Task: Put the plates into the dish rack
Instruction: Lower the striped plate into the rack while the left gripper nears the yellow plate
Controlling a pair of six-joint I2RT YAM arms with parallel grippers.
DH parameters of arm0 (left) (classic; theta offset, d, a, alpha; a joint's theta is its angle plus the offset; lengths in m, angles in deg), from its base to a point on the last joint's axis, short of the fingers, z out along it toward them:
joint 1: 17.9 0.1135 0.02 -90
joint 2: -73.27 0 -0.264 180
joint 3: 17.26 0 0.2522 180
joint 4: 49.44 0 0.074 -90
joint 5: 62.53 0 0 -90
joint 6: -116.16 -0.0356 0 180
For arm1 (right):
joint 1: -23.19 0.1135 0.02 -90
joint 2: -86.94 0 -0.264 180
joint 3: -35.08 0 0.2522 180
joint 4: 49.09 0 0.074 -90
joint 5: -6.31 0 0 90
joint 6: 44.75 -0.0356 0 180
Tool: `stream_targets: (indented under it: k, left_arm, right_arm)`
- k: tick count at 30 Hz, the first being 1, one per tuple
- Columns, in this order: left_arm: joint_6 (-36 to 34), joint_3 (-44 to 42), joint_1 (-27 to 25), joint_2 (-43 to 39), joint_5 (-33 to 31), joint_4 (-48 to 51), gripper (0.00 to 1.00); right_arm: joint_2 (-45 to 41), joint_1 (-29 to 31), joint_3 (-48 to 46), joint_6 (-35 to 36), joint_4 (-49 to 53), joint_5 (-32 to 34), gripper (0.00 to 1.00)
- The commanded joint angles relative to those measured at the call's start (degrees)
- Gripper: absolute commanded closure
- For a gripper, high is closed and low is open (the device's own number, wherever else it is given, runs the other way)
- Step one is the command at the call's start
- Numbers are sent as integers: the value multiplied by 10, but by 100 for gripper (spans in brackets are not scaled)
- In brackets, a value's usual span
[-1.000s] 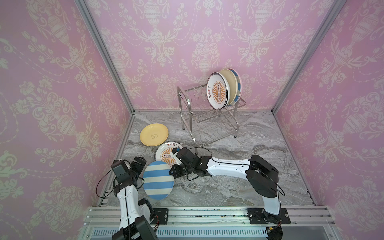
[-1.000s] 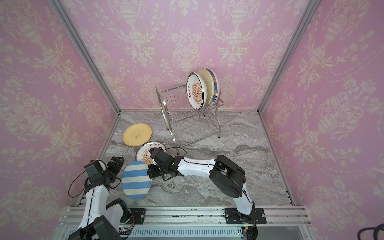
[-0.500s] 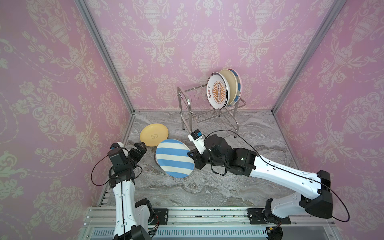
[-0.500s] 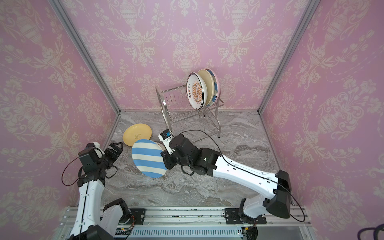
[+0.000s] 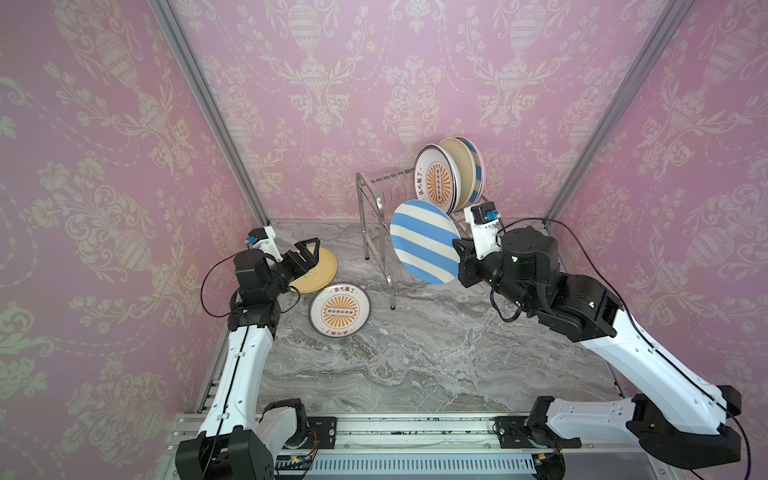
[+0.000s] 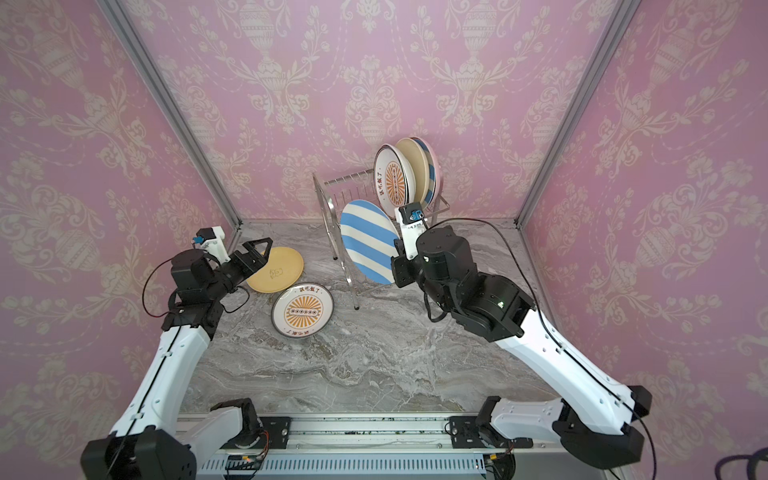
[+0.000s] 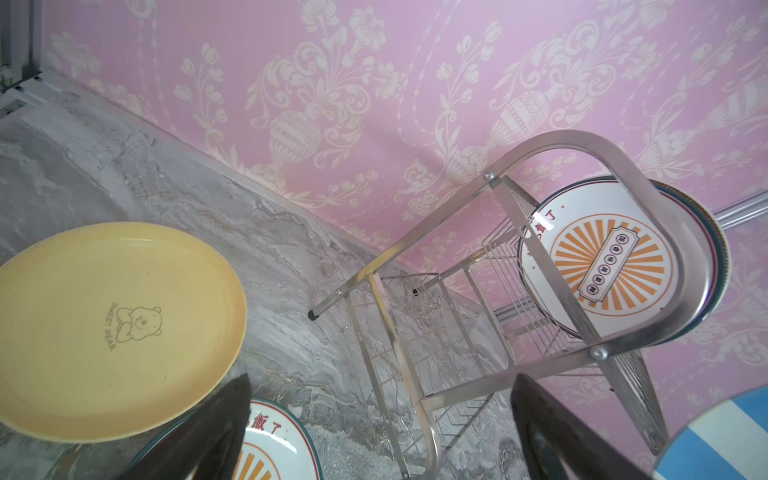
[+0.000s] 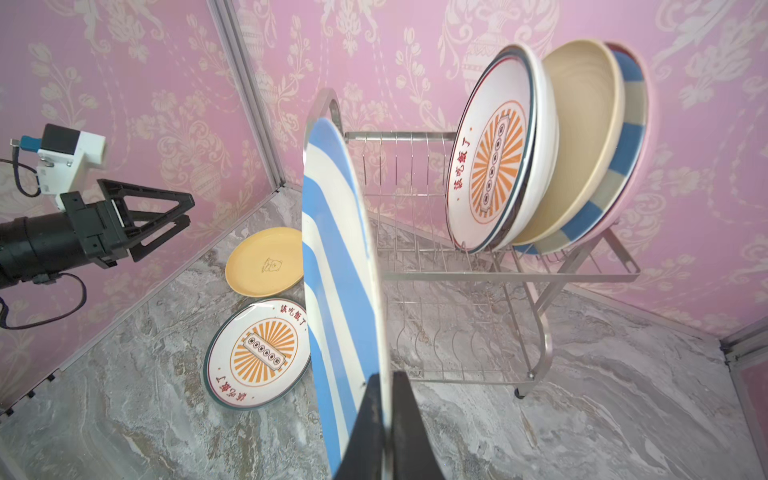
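My right gripper (image 5: 457, 254) (image 6: 395, 262) (image 8: 385, 388) is shut on the rim of a blue-white striped plate (image 5: 424, 241) (image 6: 368, 243) (image 8: 340, 270). It holds the plate on edge in the air, in front of the dish rack's (image 5: 384, 179) (image 6: 345, 181) (image 8: 399, 135) open left slots. At the right of the rack's upper tier stand a sunburst plate (image 5: 436, 185), a beige plate (image 5: 461, 166) and a striped plate (image 5: 478, 168). A yellow plate (image 5: 322, 270) (image 7: 116, 324) and a second sunburst plate (image 5: 340, 311) lie flat on the table. My left gripper (image 5: 311, 255) (image 6: 264, 249) (image 7: 380, 386) hovers open and empty over the yellow plate.
The marble table (image 5: 415, 365) is walled by pink panels with metal corner posts (image 5: 216, 124). The rack's lower tier (image 8: 449, 332) holds nothing. A metal rail (image 5: 415, 428) runs along the table's front edge.
My right arm has lifted the striped plate from the front left, up and rightward to the rack. My left arm has risen and drawn back over the yellow plate.
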Motion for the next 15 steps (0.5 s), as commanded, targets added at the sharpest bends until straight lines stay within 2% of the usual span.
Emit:
stream_targets:
  k: [1, 5, 10, 15]
  left_arm:
    - [-27, 10, -14, 10, 54, -52, 1]
    - [-44, 22, -25, 34, 82, -58, 1]
    - [-46, 30, -28, 62, 95, -64, 1]
    - [-38, 48, -42, 97, 136, -113, 1]
  right_arm:
    - [20, -14, 48, 77, -62, 77, 100]
    - [58, -46, 111, 102, -76, 74, 100]
    - [94, -48, 151, 73, -79, 2, 100]
    - [155, -49, 207, 123, -88, 44, 100]
